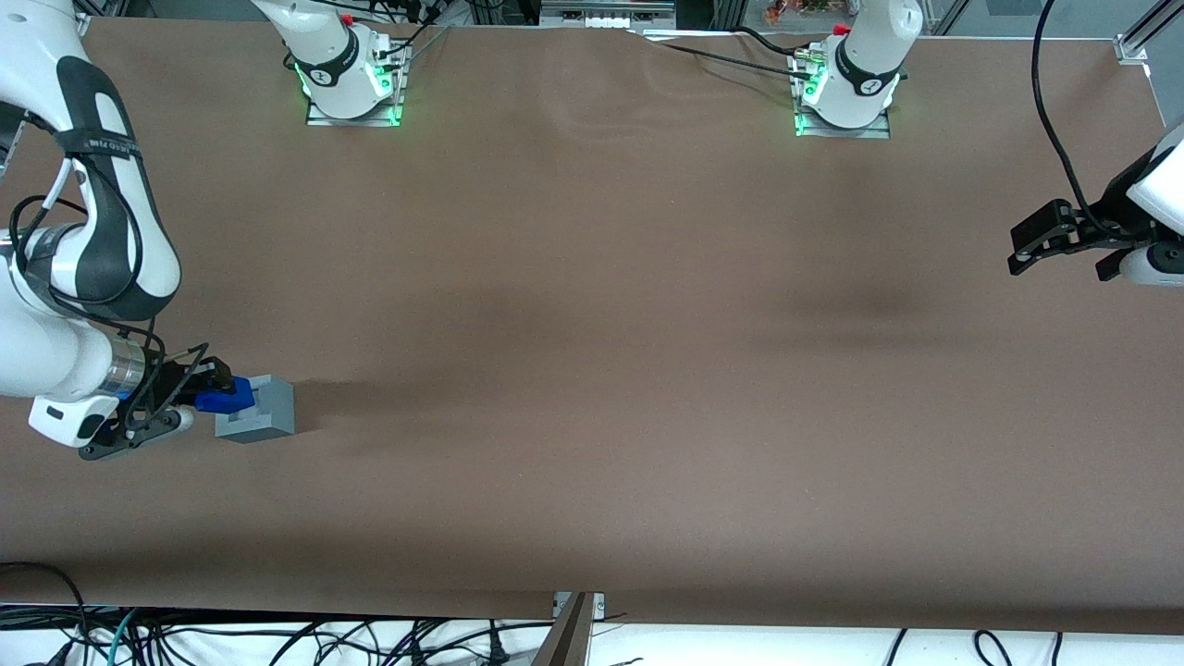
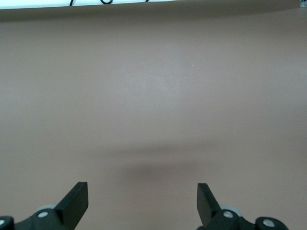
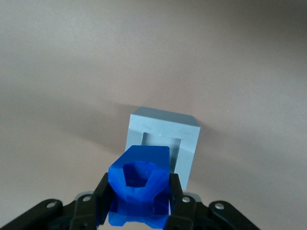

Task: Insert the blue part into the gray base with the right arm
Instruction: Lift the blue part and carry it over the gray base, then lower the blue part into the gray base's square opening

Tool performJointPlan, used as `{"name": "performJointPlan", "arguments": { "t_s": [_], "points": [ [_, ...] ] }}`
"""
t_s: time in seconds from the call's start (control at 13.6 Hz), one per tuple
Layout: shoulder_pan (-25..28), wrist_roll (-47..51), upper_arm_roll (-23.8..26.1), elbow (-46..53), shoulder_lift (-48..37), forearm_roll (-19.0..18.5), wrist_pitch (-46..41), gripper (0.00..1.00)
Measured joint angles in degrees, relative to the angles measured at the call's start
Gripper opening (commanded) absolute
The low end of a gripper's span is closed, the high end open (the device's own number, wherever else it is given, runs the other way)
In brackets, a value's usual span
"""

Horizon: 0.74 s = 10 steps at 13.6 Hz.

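The brown surface (image 1: pixel 592 305) stretches wide, and all the activity sits at the working arm's end of it, somewhat nearer the front camera's edge than the edge where the arm bases are bolted. The right arm (image 1: pixel 65 277) bends down over that end, white with black bands, its silvery wrist ring high above the cloth. At its tip the gripper (image 1: pixel 205 393) points nearly straight down, well above the surface, and its jaws are clenched on the blue part (image 1: pixel 227 395), one finger (image 3: pixel 103 199) pressed to each side of it in the right wrist view. The gray base (image 1: pixel 259 410) rests on the surface below the gripper. It is a light cube, and the face turned toward the gripper carries a square recess (image 3: pixel 165 148). The blue part (image 3: pixel 139 189) is held above that face, with a gap, covering much of the recess in the right wrist view, and its leading end has not entered the opening. The end of the blue part facing the wrist camera shows a hollow, rounded pocket.
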Motion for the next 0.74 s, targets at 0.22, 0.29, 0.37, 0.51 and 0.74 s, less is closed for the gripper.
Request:
{"name": "performJointPlan", "arguments": {
  "t_s": [0.22,0.29,0.37,0.51,0.74],
  "points": [
    [-0.70,3.38,-0.06,1.36,2.27,0.00,-0.34,0.44],
    [-0.77,4.00,-0.06,1.46,2.45,0.00,-0.50,0.44],
    [-0.77,4.37,-0.06,1.51,2.48,0.00,-0.64,0.45],
    [-0.77,5.22,-0.06,1.60,2.48,0.00,-0.80,0.44],
    [-0.77,6.09,-0.06,1.60,2.66,0.00,-0.87,0.44]
  ]
}}
